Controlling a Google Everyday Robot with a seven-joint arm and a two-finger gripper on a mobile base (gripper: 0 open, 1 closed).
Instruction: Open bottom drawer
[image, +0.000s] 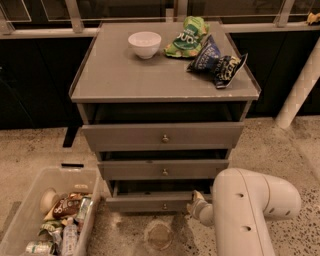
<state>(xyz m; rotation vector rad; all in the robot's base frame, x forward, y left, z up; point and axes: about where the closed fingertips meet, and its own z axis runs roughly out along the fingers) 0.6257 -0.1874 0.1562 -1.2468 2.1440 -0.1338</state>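
Note:
The grey cabinet has three drawer fronts stacked stepwise. The bottom drawer (140, 203) is the lowest and narrowest front, with a small round metal knob (164, 206) at its centre, and a dark gap shows above it. My gripper (198, 203) is low at the drawer's right end, right of the knob and close to the front. The bulky white arm (250, 210) rises beside it.
The middle drawer (162, 170) and top drawer (162, 136) sit above. A white bowl (144, 44) and chip bags (215, 60) lie on the cabinet top. A clear bin (19, 214) of cans and packets stands on the floor at left. A white post (300, 90) is at right.

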